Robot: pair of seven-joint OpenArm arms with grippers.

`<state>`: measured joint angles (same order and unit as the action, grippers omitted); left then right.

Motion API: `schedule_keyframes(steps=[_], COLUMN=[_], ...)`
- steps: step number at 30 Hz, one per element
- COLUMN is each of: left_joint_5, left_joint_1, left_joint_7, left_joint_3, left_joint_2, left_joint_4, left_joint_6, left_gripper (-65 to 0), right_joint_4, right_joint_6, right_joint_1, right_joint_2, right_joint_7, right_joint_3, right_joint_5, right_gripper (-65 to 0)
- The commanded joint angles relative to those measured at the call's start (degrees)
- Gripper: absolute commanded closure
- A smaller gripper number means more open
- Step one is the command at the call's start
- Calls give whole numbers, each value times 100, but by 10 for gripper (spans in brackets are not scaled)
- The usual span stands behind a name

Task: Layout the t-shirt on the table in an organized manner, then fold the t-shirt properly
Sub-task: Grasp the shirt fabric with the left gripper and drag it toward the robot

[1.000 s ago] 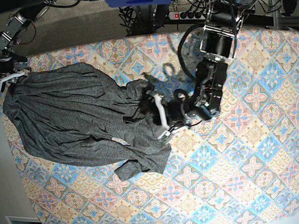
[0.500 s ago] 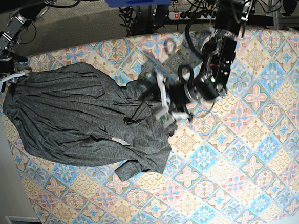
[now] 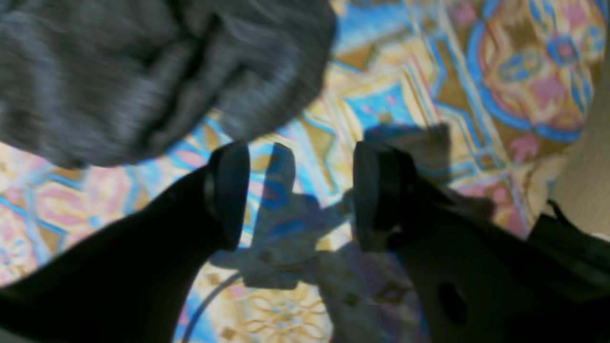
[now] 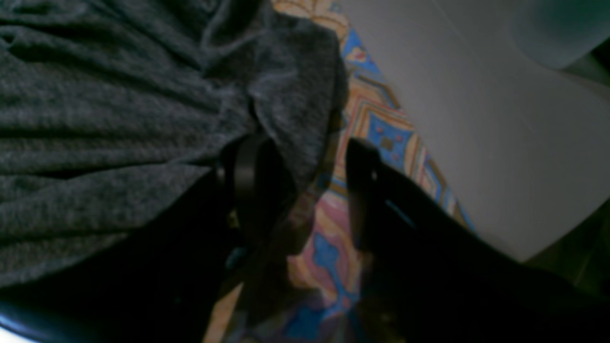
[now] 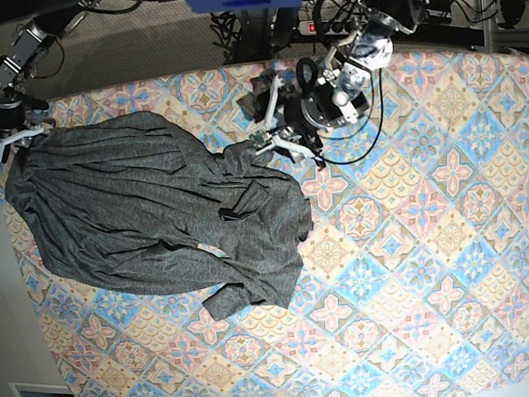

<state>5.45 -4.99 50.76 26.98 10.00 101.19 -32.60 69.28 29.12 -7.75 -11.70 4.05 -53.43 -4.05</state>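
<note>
From here I see the t-shirt lying rumpled across the base view's left half of the table, one sleeve bunched near its lower edge. My left gripper hangs over bare patterned cloth just beside the shirt's edge, jaws apart and empty. My right gripper sits at the shirt's far corner, jaws apart, a fold of fabric against one finger.

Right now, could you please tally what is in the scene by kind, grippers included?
T-shirt: 1
Table: 1
Grippers: 2, left gripper and right gripper
Total: 4
</note>
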Motion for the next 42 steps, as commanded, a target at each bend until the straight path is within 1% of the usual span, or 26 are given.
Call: schedule_keyframes(steps=[1, 6, 9, 14, 16, 21, 25, 27, 28, 32, 33, 36, 42], left_joint_5=[22, 22, 39, 30, 30, 30, -5, -13, -22, -22, -22, -22, -5], left_joint_1=[99, 187, 205, 310, 381, 372, 337, 354, 372, 372, 372, 337, 117], left_joint_7=[-158, -202, -413, -483, -483, -492, -843, -914, -922, -922, -887, -887, -887], left_joint_3=[-13, -56, -48, -65, -65, -74, -382, -443, -461, -461, -461, -426, -417], left_joint_2=[-72, -240, -275, -283, -363, -389, -398, -398, -398, -398, -398, -389, -319], left_joint_4=[4, -365, -382, -778, -954, -998, -1235, -1420, -1508, -1692, -1745, -1798, -1719], left_joint_6=[38, 38, 38, 38, 38, 38, 38, 38, 38, 38, 38, 29, 3], left_gripper=[-342, -342, -342, -342, -342, -342, -336, -299, -253, -39, -16, -38, -24], right_joint_4=[101, 110, 110, 110, 110, 110, 110, 110, 110, 110, 110, 110, 110], right_joint_6=[-16, -16, -16, -16, -16, -16, -16, -16, -16, -16, -16, -16, -25], right_joint_1=[41, 41, 41, 41, 41, 41, 41, 41, 41, 41, 41, 41, 41], right_joint_2=[-38, 234, 366, 366, 366, 366, 366, 366, 366, 366, 366, 366, 366], right_joint_7=[-155, -155, -155, -155, -155, -155, -155, -155, -155, -155, -155, -155, -155], right_joint_3=[-33, -33, -33, -33, -33, -33, -33, -33, -33, -33, -33, -33, -33], right_joint_5=[85, 85, 85, 85, 85, 85, 85, 85, 85, 85, 85, 85, 85], right_gripper=[-237, -237, -237, -237, -237, -237, -237, -237, -237, -237, -237, -237, -237])
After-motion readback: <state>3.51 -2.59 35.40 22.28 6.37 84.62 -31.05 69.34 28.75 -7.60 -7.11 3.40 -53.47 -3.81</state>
